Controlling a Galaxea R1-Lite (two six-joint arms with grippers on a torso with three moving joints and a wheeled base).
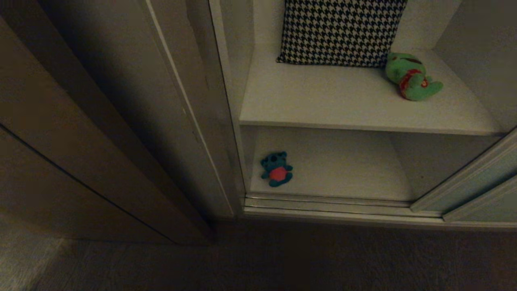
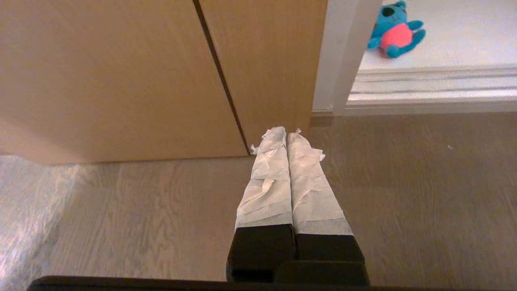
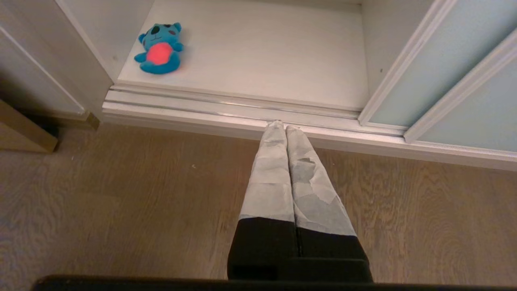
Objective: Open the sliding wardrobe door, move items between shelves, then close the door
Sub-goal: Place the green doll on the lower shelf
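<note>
In the head view, neither gripper is showing. The sliding wardrobe door [image 1: 476, 184] is standing slid aside at the right, leaving the compartment open, so the opening step looks done. The green frog [image 1: 410, 76] is lying on the upper shelf [image 1: 343, 109] beside a houndstooth cushion [image 1: 339, 30]; the teal bear [image 1: 276, 169] is sitting on the lower shelf [image 1: 343, 173].

In the left wrist view, the left gripper [image 2: 287, 135] is hanging with taped fingers pressed together, empty, above the floor [image 2: 404, 194]; the bear is well ahead of it, off to one side.

In the right wrist view, the right gripper [image 3: 282, 126] is likewise pressed together and empty, its tips pointing at the door track [image 3: 202, 109], the bear ahead and aside. Judging from this, moving the toys and closing are remaining.
</note>
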